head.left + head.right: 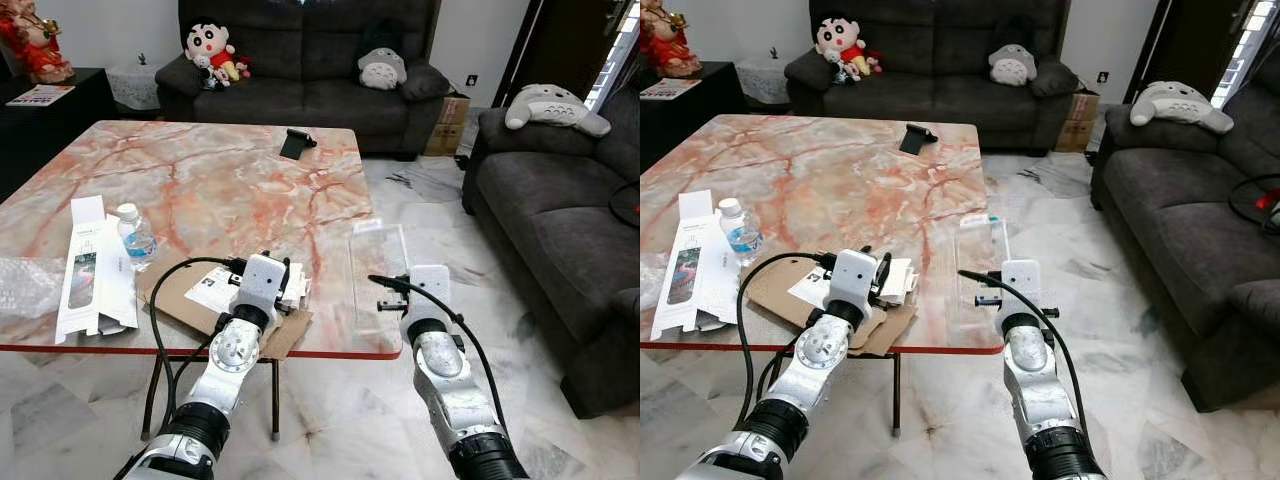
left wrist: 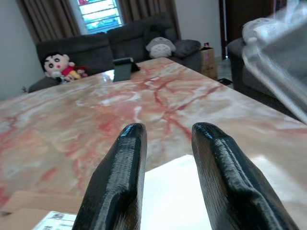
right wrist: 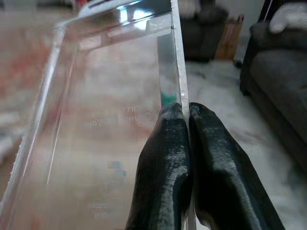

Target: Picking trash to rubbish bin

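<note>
We hold a clear plastic box in our right gripper; the 2 black fingers are clenched on 1 thin wall of it, near the edge, and the box stands up over the right end of the marble table, close to the corner nearest to us. Our left gripper is released, its fingers apart with nothing between them, and it hangs low over the white paper and the flat cardboard at the front edge of the table. We judge that the step in hand is to carry the box away to a rubbish bin, which we cannot see from here. To do it well, we think the pinch must stay firm, because the wall is thin and smooth and the box can slip or turn around the fingers. It seems better to lift it free of the table edge first and only then turn the body, slowly. More trash waits on the table: a small water bottle, a white carton and some bubble wrap at the left. The free left gripper could take the paper, but we would finish the box first.
</note>
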Controlling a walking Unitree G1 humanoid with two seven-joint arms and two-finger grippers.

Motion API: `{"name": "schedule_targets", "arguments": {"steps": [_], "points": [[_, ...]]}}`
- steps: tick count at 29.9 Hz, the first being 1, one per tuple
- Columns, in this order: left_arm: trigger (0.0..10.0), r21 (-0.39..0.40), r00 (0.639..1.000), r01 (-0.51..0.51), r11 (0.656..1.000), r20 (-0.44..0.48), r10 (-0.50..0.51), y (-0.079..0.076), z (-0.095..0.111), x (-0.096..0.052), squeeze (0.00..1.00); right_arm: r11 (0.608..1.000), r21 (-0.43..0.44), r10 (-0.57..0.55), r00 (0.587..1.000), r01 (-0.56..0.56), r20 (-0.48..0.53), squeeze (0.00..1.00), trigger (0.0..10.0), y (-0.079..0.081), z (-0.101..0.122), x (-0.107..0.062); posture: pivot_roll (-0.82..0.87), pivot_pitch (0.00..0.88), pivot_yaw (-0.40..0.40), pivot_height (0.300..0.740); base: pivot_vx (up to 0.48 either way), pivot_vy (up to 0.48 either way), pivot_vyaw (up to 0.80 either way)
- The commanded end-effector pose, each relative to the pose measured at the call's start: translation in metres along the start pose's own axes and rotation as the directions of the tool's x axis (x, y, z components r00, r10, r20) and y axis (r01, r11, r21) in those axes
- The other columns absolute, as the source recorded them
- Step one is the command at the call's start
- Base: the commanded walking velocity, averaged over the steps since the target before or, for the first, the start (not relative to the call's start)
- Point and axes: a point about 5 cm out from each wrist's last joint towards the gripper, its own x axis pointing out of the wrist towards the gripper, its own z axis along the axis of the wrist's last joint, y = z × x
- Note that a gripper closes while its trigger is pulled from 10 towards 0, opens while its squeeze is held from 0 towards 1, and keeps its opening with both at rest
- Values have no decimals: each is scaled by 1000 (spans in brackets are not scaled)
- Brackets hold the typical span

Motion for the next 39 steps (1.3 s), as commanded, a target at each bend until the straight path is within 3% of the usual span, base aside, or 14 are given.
{"name": "schedule_targets", "arguments": {"steps": [1, 6, 12, 23, 39], "points": [[10000, -31, 1000, -5, 1000, -10, 5, 1, -2, -1, 0, 998, 45, -52, 995, 48, 88, 0, 10000, -7, 15, 2, 101, 0, -42, 740, 0, 0, 0], [10000, -68, 997, -53, 996, -63, 49, 9, -11, -3, 0, 994, 79, -80, 989, 71, 122, 0, 10000, -14, 8, -1, 102, 0, -48, 740, 0, 0, 0], [10000, -78, 996, -72, 994, -65, 67, 17, -14, -6, 0, 990, 109, -102, 980, 85, 168, 0, 10000, -16, 7, -7, 108, 0, -49, 740, 0, 0, 0], [10000, -116, 999, -50, 992, -18, 48, 9, -3, 1, 0, 988, 122, -114, 978, 93, 175, 0, 10000, -19, 4, -6, 106, 0, -52, 740, 0, 0, 0], [10000, -114, 999, -50, 992, -13, 48, 11, -3, 0, 0, 987, 127, -116, 979, 95, 165, 0, 10000, -18, -1, -5, 102, 0, -47, 740, -249, 0, 0]]}}
